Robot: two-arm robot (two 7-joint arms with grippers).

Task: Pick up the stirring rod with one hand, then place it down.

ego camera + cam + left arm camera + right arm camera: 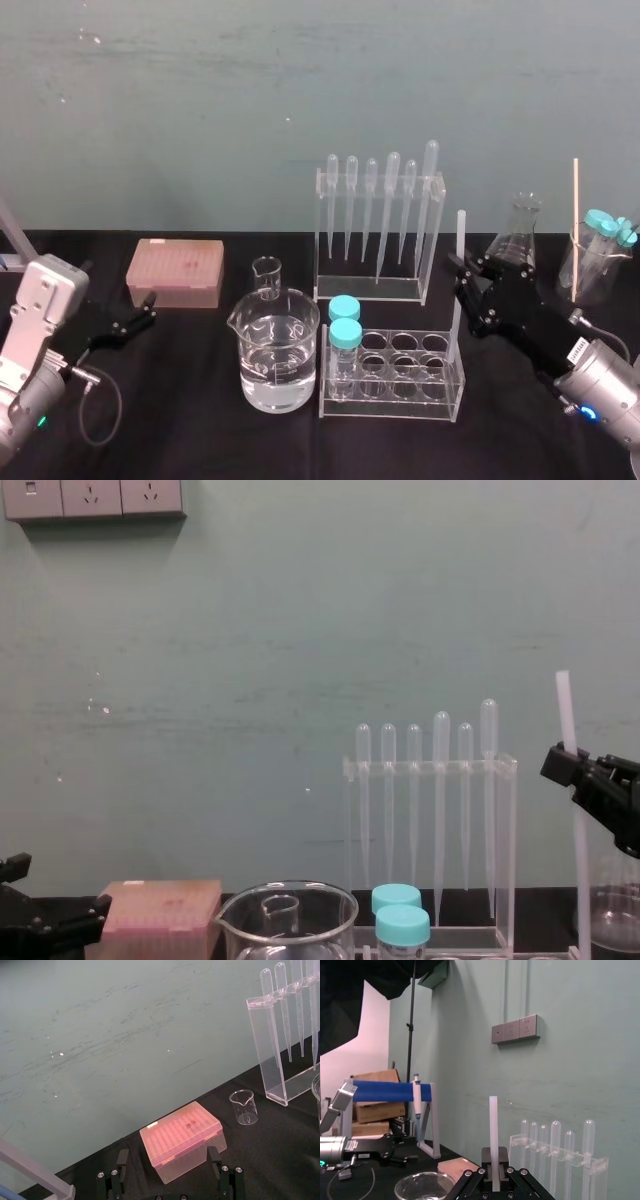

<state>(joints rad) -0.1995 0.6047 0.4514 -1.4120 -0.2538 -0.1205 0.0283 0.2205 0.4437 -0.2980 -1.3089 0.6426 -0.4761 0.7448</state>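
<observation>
The stirring rod (461, 235) is a thin translucent-white stick standing upright at the right end of the test tube rack (395, 378). My right gripper (466, 278) is shut on the stirring rod at about mid-length. In the right wrist view the rod (493, 1135) rises straight up from between the black fingers (470, 1180). In the chest view the rod (565, 705) sticks up above the right gripper (574, 767) and runs on below it. My left gripper (140, 318) rests open on the left by the pink tip box (175, 272), its fingers (122, 1160) wide apart.
A large beaker of water (275, 350) and a small beaker (267, 275) stand mid-table. Behind is a clear pipette rack (380, 235). Two blue-capped tubes (345, 335) sit in the tube rack. A flask (520, 240) and a beaker of capped tubes (598, 262) stand far right.
</observation>
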